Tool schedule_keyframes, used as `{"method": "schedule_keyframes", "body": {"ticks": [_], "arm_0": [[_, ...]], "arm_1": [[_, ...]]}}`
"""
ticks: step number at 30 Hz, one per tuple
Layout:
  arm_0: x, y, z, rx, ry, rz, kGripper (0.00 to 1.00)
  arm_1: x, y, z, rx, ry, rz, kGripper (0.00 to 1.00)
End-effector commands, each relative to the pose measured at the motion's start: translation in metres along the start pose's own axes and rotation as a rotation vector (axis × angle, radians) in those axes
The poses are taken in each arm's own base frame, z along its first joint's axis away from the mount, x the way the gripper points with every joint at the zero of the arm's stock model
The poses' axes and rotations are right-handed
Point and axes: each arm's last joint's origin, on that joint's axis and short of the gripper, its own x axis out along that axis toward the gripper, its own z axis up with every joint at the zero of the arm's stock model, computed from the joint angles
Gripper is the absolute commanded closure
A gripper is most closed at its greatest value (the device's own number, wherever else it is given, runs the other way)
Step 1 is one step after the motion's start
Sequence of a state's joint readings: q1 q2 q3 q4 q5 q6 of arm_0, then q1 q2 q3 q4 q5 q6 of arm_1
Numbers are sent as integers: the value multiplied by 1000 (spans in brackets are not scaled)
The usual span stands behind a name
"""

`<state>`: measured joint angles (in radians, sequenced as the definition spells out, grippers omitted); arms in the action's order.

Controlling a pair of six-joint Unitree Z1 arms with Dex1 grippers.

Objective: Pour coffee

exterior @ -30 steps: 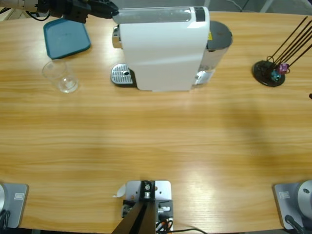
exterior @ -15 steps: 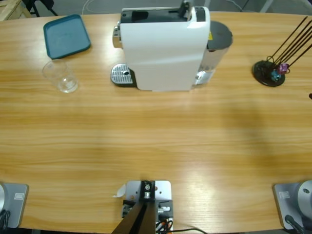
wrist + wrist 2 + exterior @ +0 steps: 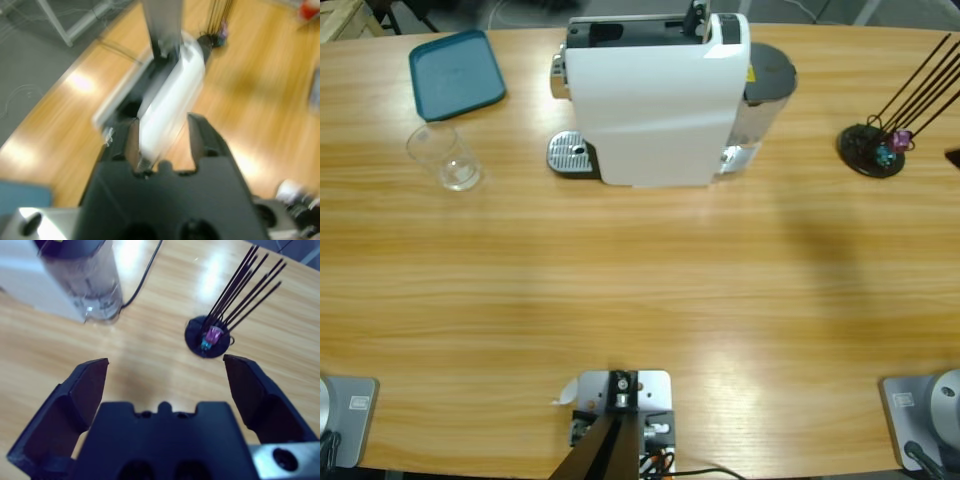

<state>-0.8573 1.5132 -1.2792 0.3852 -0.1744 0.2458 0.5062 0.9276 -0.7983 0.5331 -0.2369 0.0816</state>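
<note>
My left gripper (image 3: 162, 137) gapes to the left of the white machine (image 3: 655, 100) at twelve o'clock on the wooden table (image 3: 640, 290); my right gripper (image 3: 165, 375) spreads wide near the capsule stand (image 3: 210, 337). No coffee shows.

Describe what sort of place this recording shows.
Likely a lab tabletop staged as a coffee corner: a long wooden table carrying a white boxy coffee machine, a clear plastic cup and a teal rectangular tray.

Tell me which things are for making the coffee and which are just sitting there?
For the coffee:
white coffee machine
its metal drip tray
its water tank
clear glass cup, which looks empty

Just sitting there:
blue tray
black stand with thin rods
</note>
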Motion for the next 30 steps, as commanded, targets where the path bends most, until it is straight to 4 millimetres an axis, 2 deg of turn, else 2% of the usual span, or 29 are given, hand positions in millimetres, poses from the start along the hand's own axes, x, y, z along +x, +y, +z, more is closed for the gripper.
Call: {"method": "schedule_keyframes", "body": {"ticks": [1,3,4,6,7,11,16,21,22,27,30], "arm_0": [[-75,-36,-96,110,133,33,32],[-102,-41,-114,114,98,113,32],[-112,-43,-121,112,82,144,32],[-123,-47,-133,110,67,164,33],[-124,-48,-137,106,74,162,32],[-120,-50,-148,71,118,158,32],[-109,-51,-159,54,177,143,32],[-104,-50,-174,26,223,152,32],[-104,-49,-174,15,222,163,32],[-102,-46,-171,1,202,178,32],[-101,-46,-171,-3,206,176,32]], "arm_1": [[71,-2,-5,97,115,-149,18],[80,-11,-18,186,111,-210,33],[84,-13,-25,217,105,-225,72],[92,-16,-37,236,105,-239,150],[97,-16,-43,240,99,-239,151],[110,-18,-47,256,71,-249,155],[132,-18,-63,255,84,-261,161],[138,-30,-64,276,74,-292,185],[138,-32,-63,277,72,-293,224],[147,-33,-65,265,94,-293,277],[152,-33,-66,259,99,-288,280]]}}
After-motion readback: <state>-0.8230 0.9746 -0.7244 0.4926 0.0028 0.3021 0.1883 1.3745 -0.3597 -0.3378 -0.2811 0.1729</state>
